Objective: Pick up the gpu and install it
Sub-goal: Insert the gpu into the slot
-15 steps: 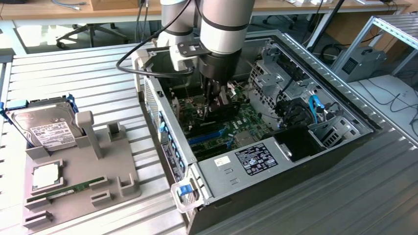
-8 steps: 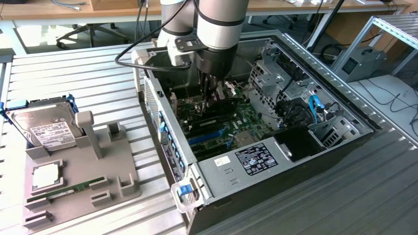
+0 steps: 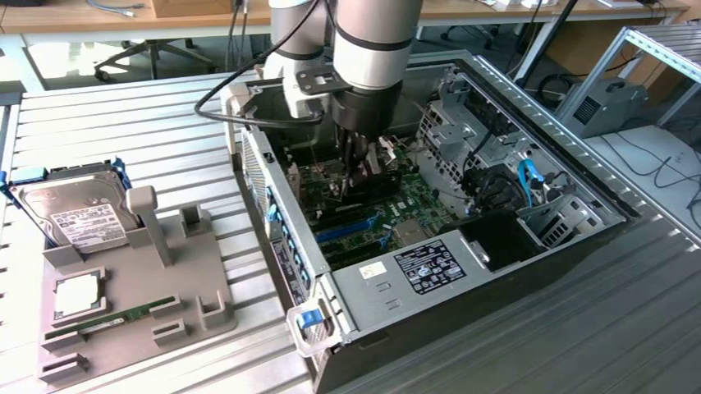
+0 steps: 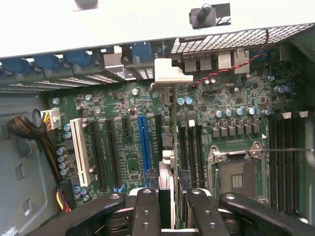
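Inside the open computer case [image 3: 613, 209], my gripper [image 3: 356, 160] hangs low over the motherboard [image 3: 411, 205]. It is shut on the gpu [image 3: 370, 168], a thin dark card held upright on its edge. In the wrist view the gpu [image 4: 167, 169] shows edge-on between my fingers [image 4: 146, 211], and the gripper [image 4: 170, 211] clamps its near part. The card's pale metal bracket [image 4: 170, 73] reaches the case's rear slot wall. The card stands just beside the blue slot [image 4: 143, 142], over a black slot. Whether its lower edge sits in that slot I cannot tell.
A grey holder [image 3: 186, 279] at the exterior view's left carries a silver hard drive [image 3: 77, 215], a green memory stick [image 3: 110, 316] and a square chip [image 3: 79, 294]. Drive cages and blue cables [image 3: 526, 185] crowd the case's far side. A cable bundle [image 4: 34, 130] and a processor socket [image 4: 236, 174] flank the card.
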You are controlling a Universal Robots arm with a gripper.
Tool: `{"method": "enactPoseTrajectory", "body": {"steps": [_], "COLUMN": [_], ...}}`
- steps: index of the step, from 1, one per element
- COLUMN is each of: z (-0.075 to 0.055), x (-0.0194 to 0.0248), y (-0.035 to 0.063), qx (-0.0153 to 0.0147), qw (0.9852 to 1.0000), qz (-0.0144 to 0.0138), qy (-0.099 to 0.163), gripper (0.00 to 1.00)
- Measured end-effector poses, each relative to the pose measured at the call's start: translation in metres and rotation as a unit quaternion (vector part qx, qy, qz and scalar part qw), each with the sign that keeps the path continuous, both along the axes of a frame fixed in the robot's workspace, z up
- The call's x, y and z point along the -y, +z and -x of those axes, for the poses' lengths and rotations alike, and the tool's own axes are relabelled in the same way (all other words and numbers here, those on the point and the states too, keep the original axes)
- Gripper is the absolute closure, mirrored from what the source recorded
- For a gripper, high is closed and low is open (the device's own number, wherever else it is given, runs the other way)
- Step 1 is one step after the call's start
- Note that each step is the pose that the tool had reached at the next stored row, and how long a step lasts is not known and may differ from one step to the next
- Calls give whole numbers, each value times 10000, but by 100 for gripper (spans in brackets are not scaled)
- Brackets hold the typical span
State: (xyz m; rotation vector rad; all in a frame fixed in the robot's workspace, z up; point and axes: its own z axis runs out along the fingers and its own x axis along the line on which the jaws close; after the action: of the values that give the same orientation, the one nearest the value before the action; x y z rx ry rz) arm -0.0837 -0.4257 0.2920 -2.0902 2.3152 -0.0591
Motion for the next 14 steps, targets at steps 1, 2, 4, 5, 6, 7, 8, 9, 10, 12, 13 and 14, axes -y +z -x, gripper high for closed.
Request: {"method": "enactPoseTrajectory", "body": {"steps": [1, 2, 4, 5, 6, 7, 8, 9, 10, 12, 13, 14], "z": [0, 0, 0, 0, 0, 0, 1, 0, 0, -1, -1, 0], "x": [126, 135, 151, 160, 169, 177, 178, 178, 177, 170, 166, 163], "y": [-40, -42, -44, -44, -44, -44, -44, -43, -44, -44, -44, -44], "qx": [0, 0, 0, 0, 0, 0, 0, 0, 0, 0, 0, 0], "qw": [10000, 10000, 10000, 10000, 10000, 10000, 10000, 10000, 10000, 10000, 10000, 10000], "qz": [4, 4, 4, 4, 4, 4, 0, -9, -16, -18, -18, -18], "qy": [0, 0, 0, 0, 0, 0, -1, -1, 0, 0, 0, 0], "gripper": [73, 73, 73, 73, 73, 73, 73, 73, 73, 73, 73, 73]}}
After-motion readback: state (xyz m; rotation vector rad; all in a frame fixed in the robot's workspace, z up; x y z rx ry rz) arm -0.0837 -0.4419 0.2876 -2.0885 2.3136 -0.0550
